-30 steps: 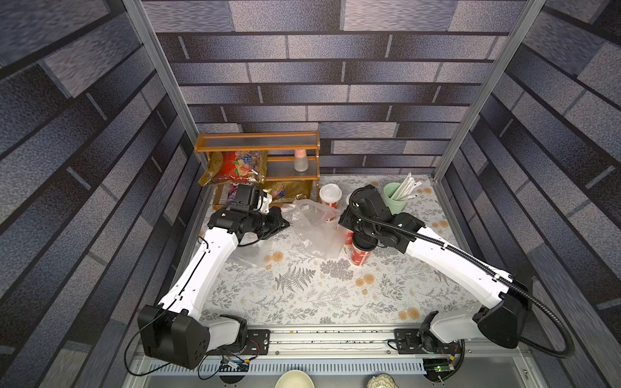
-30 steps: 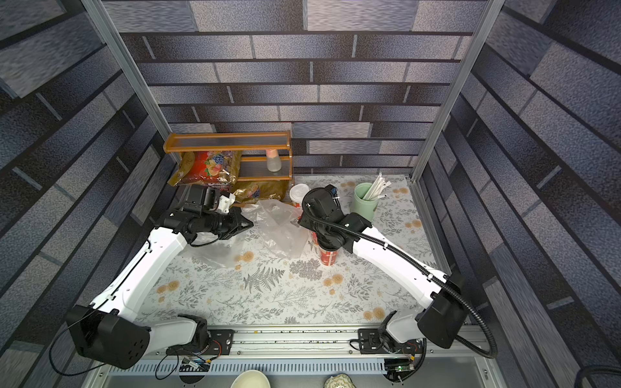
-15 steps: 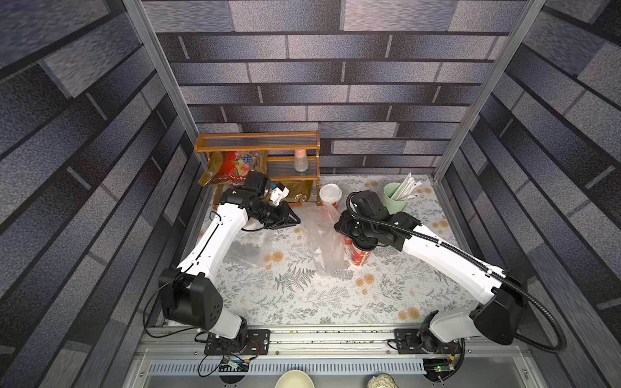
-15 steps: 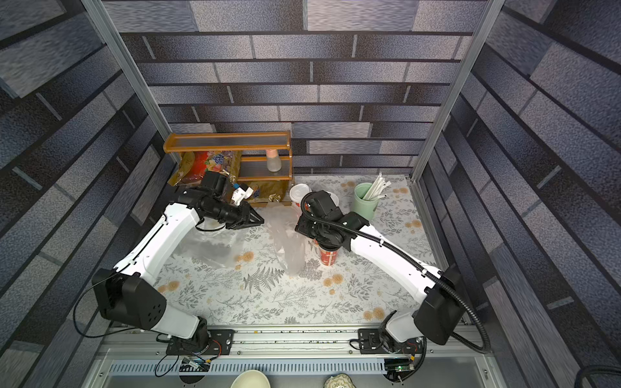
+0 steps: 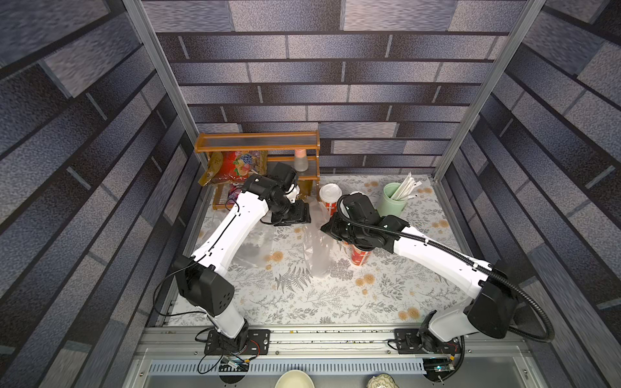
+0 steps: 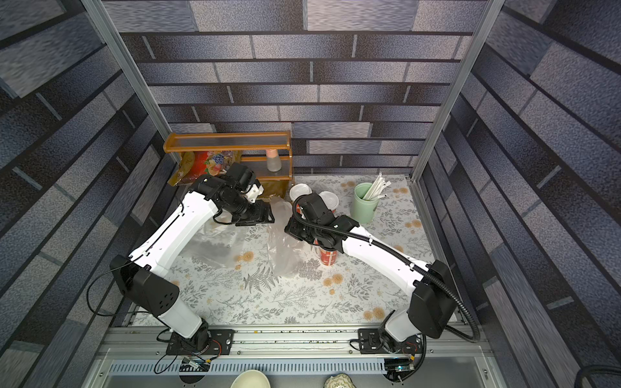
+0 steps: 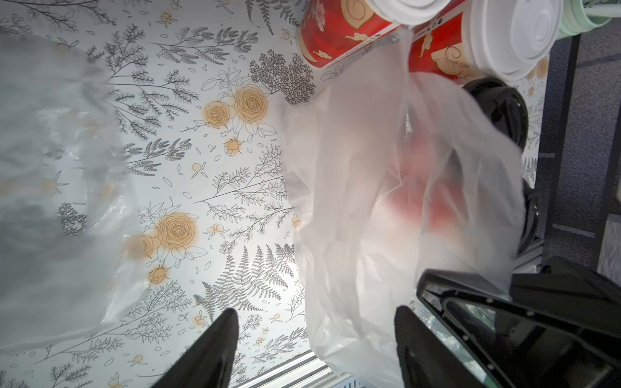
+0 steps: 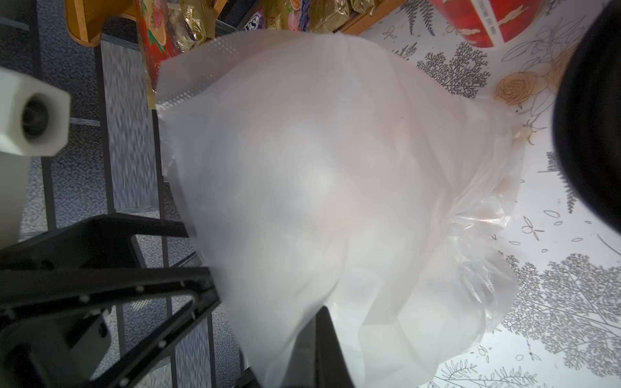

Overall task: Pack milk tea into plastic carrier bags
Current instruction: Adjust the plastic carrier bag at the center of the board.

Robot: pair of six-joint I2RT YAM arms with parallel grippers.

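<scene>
Step, apparently: opening thin clear plastic carrier bag. Right gripper clamped on its top; left gripper spread beside it. Next, probably: catch opposite rim.

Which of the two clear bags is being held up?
The middle bag, pinched by the right claw; the other bag lies flat beside the left arm.

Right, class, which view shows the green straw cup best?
Both top views: the green cup stands whole, straws showing. The left wrist view catches only its edge; the right wrist view misses it.
</scene>
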